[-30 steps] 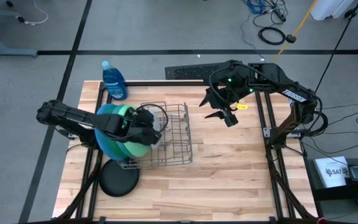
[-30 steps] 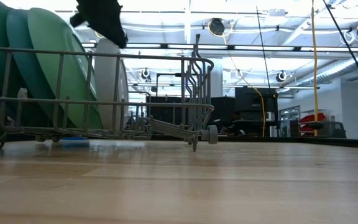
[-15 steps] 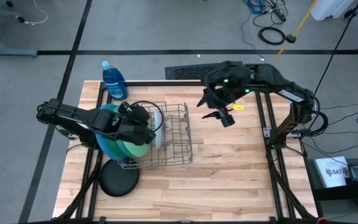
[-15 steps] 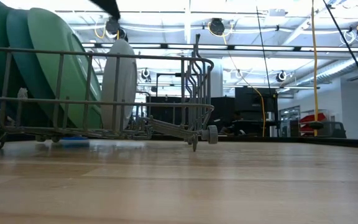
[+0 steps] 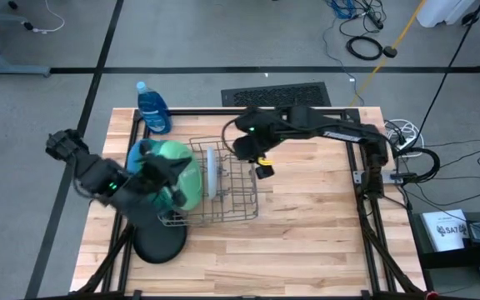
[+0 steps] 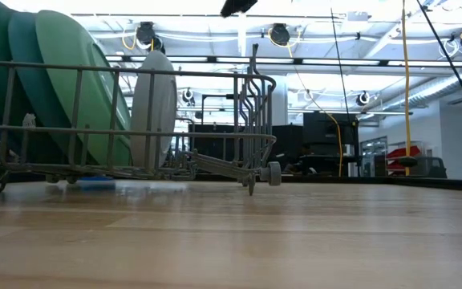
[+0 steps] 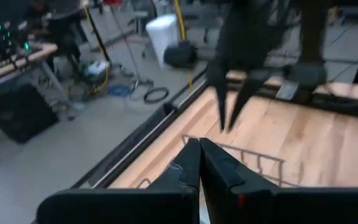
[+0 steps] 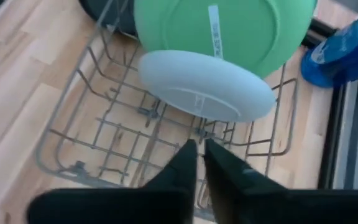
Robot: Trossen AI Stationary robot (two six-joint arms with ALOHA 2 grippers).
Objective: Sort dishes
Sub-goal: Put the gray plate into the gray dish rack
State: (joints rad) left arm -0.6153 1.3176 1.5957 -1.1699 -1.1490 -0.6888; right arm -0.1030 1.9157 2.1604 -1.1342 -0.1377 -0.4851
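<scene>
Pale wooden boards make up our table (image 5: 307, 233), with grey workshop floor all round it. Going left to right, we first meet the black plate (image 5: 158, 242), lying flat on the near left of the table, just outside the grey wire rack (image 5: 238, 196) and not yet sorted. Above it our left gripper (image 5: 173, 171) hovers over the upright plates; its wrist view shows its fingers (image 7: 194, 165) pressed together on nothing. Four plates stand on edge in the rack's left half: the large blue plate (image 5: 138, 193) outermost, then the dark green plate (image 6: 18, 88), the light green plate (image 5: 182, 167), and the pale blue-white plate (image 5: 212, 171), each in its own slot and ordered by size. Farther right, our right gripper (image 5: 261, 162) hangs over the rack's far right part, its fingers (image 8: 185, 165) nearly touching and empty. A blue soap bottle (image 5: 152, 108) stands at the far left corner. We judge four of five plates done, with only the black one left for the next free slot.
</scene>
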